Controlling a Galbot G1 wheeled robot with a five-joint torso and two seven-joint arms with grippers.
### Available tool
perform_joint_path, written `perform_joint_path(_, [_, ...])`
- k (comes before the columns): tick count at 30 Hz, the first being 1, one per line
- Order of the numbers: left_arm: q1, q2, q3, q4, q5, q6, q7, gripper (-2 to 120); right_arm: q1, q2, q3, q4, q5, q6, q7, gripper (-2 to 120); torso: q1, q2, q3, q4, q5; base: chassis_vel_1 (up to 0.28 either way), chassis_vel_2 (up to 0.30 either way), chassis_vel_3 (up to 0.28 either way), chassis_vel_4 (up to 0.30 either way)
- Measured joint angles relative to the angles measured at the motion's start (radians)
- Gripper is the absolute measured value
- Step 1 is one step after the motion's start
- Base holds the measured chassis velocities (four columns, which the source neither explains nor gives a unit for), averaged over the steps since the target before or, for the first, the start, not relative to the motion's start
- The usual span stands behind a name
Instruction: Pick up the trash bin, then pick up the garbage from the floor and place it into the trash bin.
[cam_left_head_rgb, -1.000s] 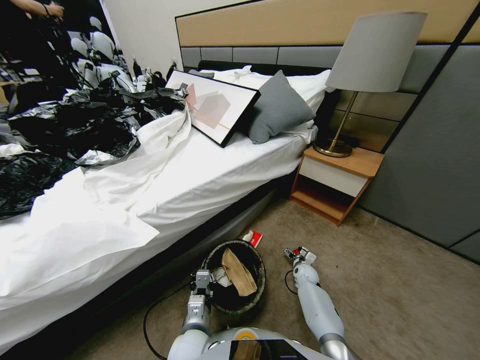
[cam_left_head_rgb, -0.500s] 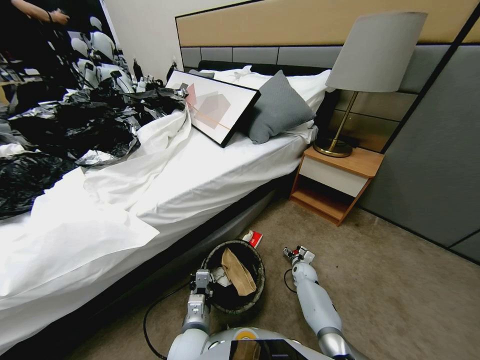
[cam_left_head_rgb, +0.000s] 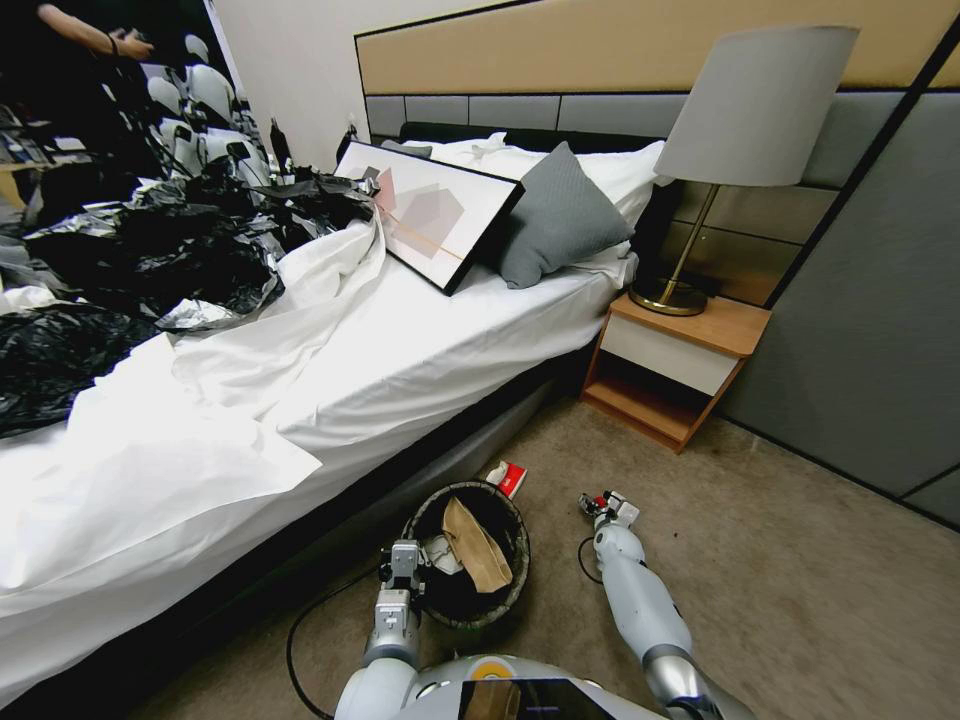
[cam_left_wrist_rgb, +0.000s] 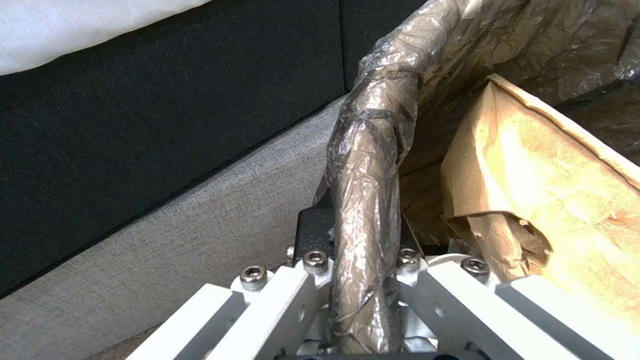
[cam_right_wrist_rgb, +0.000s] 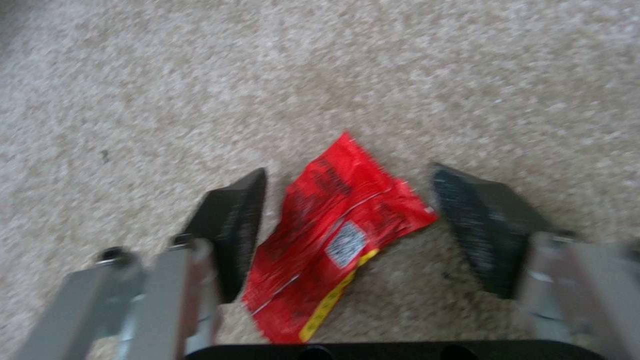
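The right end effector (cam_right_wrist_rgb: 347, 225) is spread open over a red wrapper (cam_right_wrist_rgb: 337, 240) flat on the carpet, its long axis running between the fingers. The left end effector (cam_left_wrist_rgb: 363, 280) is clenched on the trash bin (cam_left_head_rgb: 466, 555) rim beside the bed.

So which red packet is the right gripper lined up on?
The flat red wrapper lying between the open right gripper fingers, not the red-and-white packet beyond the trash bin.

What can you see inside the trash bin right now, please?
Inside the trash bin lies a tan paper bag with white scraps beside it; the dark liner hides anything beneath them.
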Motion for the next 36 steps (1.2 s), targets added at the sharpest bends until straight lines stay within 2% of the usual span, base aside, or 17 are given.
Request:
perform_joint_path(2, [0.0, 0.001, -0.002, -0.001, 0.0, 0.0, 0.0, 1, 0.0, -0.001, 0.003, -0.007, 0.0, 0.002, -0.003, 48, 0.0, 0.0, 0.0, -0.0002, -0.0002, 0.0, 0.0, 0.0, 0.0])
perform_joint_path(3, [0.0, 0.001, -0.002, -0.001, 0.0, 0.0, 0.0, 1, 0.0, -0.001, 0.003, -0.007, 0.0, 0.002, -0.003, 48, 0.0, 0.0, 0.0, -0.0002, -0.0002, 0.0, 0.0, 0.0, 0.0])
perform_joint_path(6, [-0.001, 0.002, -0.002, -0.002, -0.001, 0.0, 0.0, 1, 0.001, -0.003, 0.007, -0.017, -0.002, 0.003, -0.005, 30, 0.0, 0.0, 0.0, -0.0001, 0.0, 0.0, 0.0, 0.0, 0.0])
perform_joint_path(7, [-0.001, 0.002, -0.002, -0.002, -0.001, 0.0, 0.0, 1, 0.001, -0.003, 0.007, -0.017, -0.002, 0.003, -0.005, 30, 0.0, 0.0, 0.0, -0.0001, 0.0, 0.0, 0.0, 0.0, 0.0])
perform_joint_path(11, [-0.003, 0.001, 0.0, -0.002, -0.002, 0.0, 0.0, 1, -0.014, 0.0, 0.011, -0.011, -0.006, 0.004, -0.004, 14, 0.0, 0.0, 0.0, 0.0006, 0.0003, 0.0, 0.0, 0.0, 0.0])
perform_joint_path(12, [-0.003, 0.001, 0.0, -0.002, -0.002, 0.0, 0.0, 1, -0.014, 0.0, 0.011, -0.011, -0.006, 0.004, -0.004, 14, 0.0, 0.0, 0.0, 0.0006, 0.0003, 0.0, 0.0, 0.0, 0.0])
perform_joint_path(14, [-0.003, 0.002, 0.0, -0.004, -0.003, 0.0, 0.0, 1, -0.027, 0.006, 0.012, -0.001, -0.009, 0.004, 0.0, 3, 0.0, 0.0, 0.0, 0.0006, 0.0002, 0.0, 0.0, 0.0, 0.0])
perform_joint_path(28, [-0.007, 0.003, -0.001, -0.006, -0.009, 0.0, -0.001, 1, -0.053, 0.029, 0.012, 0.006, -0.036, 0.013, 0.004, 0, 0.0, 0.0, 0.0, 0.0006, 0.0, 0.0, 0.0, 0.0, 0.0])
perform_joint_path(36, [-0.007, 0.003, -0.002, -0.008, -0.01, 0.0, -0.001, 1, -0.064, 0.029, 0.01, 0.039, -0.052, 0.034, 0.004, 0, 0.0, 0.0, 0.0, 0.0004, 0.0022, 0.0, 0.0, 0.0, 0.0])
